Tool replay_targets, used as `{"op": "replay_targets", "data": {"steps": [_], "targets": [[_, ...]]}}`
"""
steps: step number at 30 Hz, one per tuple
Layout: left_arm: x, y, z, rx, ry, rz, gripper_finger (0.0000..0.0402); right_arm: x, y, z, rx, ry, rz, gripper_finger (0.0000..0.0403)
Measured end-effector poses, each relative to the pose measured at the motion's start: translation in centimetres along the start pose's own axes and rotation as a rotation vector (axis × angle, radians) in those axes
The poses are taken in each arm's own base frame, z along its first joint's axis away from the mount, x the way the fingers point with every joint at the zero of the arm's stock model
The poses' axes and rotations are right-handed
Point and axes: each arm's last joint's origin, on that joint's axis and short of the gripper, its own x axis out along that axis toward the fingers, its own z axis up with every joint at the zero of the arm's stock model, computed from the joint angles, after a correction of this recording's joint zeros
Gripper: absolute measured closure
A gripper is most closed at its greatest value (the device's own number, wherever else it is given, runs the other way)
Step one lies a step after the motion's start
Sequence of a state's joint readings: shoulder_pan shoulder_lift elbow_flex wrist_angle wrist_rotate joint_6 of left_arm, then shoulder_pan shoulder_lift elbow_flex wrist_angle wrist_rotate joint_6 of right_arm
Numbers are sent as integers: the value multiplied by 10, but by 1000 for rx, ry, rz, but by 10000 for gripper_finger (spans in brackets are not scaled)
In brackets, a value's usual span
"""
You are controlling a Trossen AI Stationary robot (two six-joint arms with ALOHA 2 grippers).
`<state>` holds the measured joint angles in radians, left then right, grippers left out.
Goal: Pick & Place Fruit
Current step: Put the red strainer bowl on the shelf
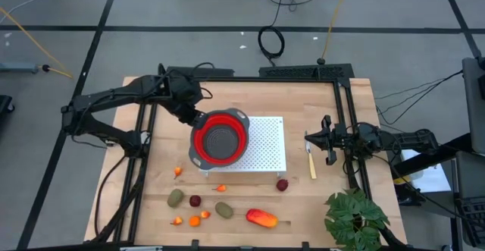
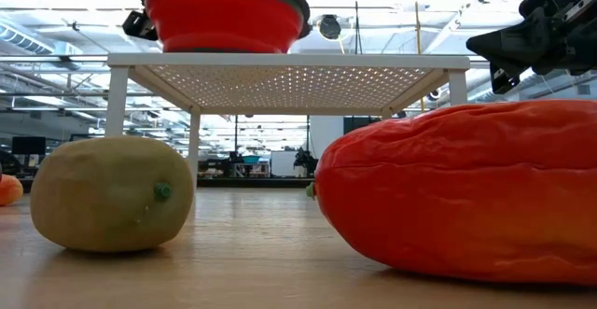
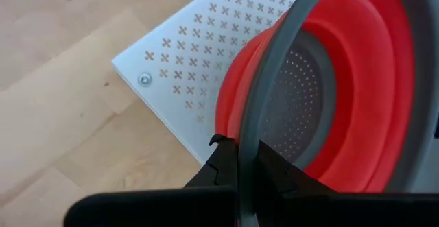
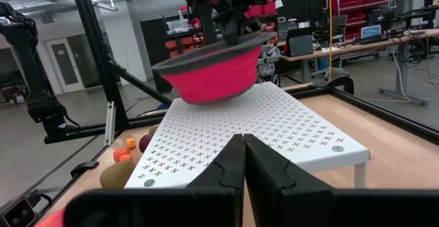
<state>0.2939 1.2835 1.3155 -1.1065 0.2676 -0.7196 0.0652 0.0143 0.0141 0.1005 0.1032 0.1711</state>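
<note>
A red collapsible colander [image 1: 220, 139] with a grey rim is over the left part of a white perforated stand [image 1: 265, 149], tilted in the right wrist view [image 4: 212, 69]. My left gripper [image 1: 194, 118] is shut on its rim. The fruit lies on the wood near the table's near edge: the red-orange mango [image 1: 261, 218], two olive ovals [image 1: 176, 198] [image 1: 224, 209], two dark red balls [image 1: 195, 201] [image 1: 282, 184] and several orange bits [image 1: 194, 221]. The low view shows the mango [image 2: 466, 197] and an oval [image 2: 112, 192] close up. My right gripper [image 1: 327, 139] waits shut, right of the stand. My left gripper [image 3: 240, 148] pinches the colander's grey rim [image 3: 250, 110] on the side toward the table's far left. One finger [image 3: 219, 165] is outside the bowl and one finger [image 3: 274, 169] inside. It comes slanting down from the far left. Whether the bottom [image 2: 224, 43] rests on the stand, I cannot tell.
A yellow-handled knife [image 1: 311, 160] lies just right of the stand, below my right gripper. A green leafy plant [image 1: 355, 219] stands at the near right corner. Black frame rails [image 1: 345, 122] run along the table's sides. Bare wood lies left of the stand.
</note>
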Motion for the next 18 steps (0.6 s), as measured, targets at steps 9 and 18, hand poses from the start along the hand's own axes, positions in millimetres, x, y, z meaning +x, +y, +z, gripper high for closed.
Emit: {"op": "replay_targets", "data": {"steps": [9, 18], "targets": [[0, 1, 0, 2, 0, 0, 396, 0, 0, 0, 0, 0, 0, 403], [0, 0, 0, 7, -2, 3, 396, 0, 0, 0, 0, 0, 0, 403]]}}
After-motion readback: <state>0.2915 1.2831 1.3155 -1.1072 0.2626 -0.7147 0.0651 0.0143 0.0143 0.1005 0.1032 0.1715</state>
